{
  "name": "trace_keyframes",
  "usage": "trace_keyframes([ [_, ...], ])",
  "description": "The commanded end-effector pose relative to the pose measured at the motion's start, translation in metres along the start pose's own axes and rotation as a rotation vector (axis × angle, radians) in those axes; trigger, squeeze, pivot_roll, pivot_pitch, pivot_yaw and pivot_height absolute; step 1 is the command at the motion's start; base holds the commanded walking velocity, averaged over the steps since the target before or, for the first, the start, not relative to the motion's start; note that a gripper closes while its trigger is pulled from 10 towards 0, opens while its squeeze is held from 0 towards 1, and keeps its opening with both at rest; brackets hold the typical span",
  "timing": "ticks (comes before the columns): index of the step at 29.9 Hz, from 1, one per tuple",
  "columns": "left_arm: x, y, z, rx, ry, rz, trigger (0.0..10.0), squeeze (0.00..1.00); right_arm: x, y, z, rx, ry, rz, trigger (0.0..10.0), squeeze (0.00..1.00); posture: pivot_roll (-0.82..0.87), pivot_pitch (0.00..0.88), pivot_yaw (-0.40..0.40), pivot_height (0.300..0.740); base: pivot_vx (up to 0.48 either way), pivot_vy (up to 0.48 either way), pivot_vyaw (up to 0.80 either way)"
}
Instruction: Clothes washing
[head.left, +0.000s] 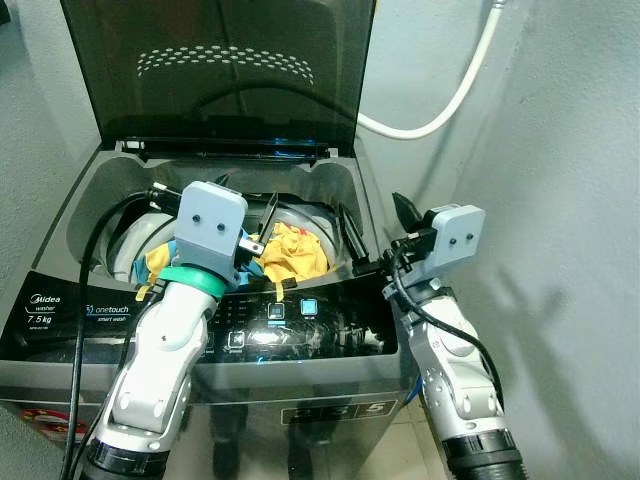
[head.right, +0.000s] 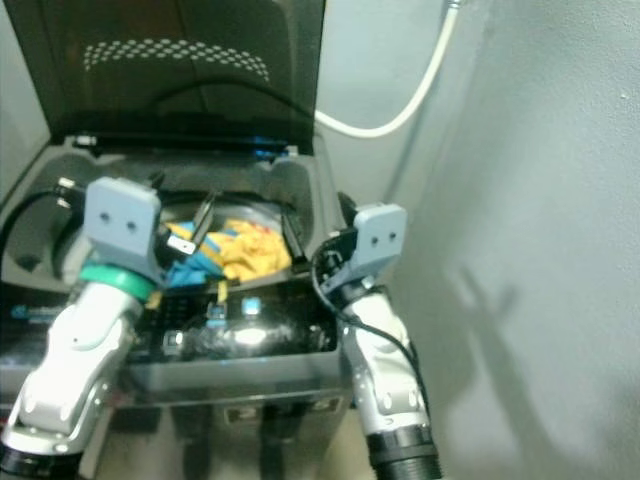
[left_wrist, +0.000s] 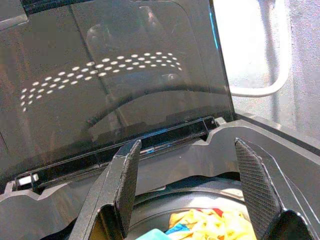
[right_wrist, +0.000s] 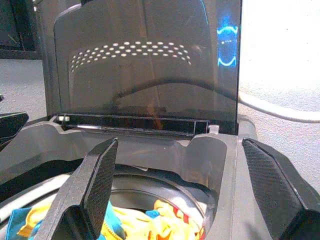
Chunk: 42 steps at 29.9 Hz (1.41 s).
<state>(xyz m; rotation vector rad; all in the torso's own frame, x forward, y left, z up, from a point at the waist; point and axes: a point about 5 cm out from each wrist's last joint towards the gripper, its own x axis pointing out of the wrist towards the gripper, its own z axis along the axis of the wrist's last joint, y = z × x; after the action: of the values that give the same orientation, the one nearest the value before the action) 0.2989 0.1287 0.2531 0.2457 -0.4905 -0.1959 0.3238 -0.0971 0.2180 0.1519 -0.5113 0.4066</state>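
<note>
Your left gripper (head.left: 262, 222) sits over the front of the washing machine (head.left: 90, 200) opening, fingers spread wide with nothing between them; the left wrist view shows both textured black fingers (left_wrist: 125, 180) apart over the drum, touching nothing. Your right gripper (head.left: 375, 225) is at the right rim of the opening, also wide open and empty; one finger (right_wrist: 97, 185) hangs over the drum, the other out past the grey right edge of the machine top.

The clothes (head.left: 290, 250) are down in the drum (right_wrist: 165, 185): crumpled soft fabric, mostly yellow with teal and some red patches; you can't tell how many pieces; the left wrist housing hides part of the pile in the head views.

Lid (head.left: 220, 70) stands upright, dark smoky see-through plastic with an arc of small pale dots; its top is cut off. Machine top is matte grey moulded plastic with rounded recesses; the front control panel (head.left: 300, 325) is glossy black with lit blue buttons, glare hiding most labels. A white hose (head.left: 450, 95) curves along the pale rough wall (head.left: 560, 200) behind on the right; its upper end runs out of frame. A black cable (head.left: 85, 300) loops over the machine's left side. The right eye view is blurred.
</note>
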Motion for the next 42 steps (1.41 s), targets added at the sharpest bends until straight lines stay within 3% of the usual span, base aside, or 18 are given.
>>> trace_keyframes([
  [1, -0.0007, -0.0008, -0.0038, -0.001, 0.012, 0.001, 10.0, 0.00, -0.0004, 0.0018, -0.0036, 0.008, 0.015, 0.007, 10.0, 0.00, 0.08, 0.000, -0.003, 0.740, -0.270, 0.000, 0.00],
  [42, -0.0005, -0.0022, -0.0063, 0.000, 0.021, 0.003, 10.0, 0.00, -0.0025, 0.0019, -0.0074, -0.008, 0.037, 0.016, 10.0, 0.00, 0.08, 0.000, -0.002, 0.740, -0.314, 0.000, 0.00],
])
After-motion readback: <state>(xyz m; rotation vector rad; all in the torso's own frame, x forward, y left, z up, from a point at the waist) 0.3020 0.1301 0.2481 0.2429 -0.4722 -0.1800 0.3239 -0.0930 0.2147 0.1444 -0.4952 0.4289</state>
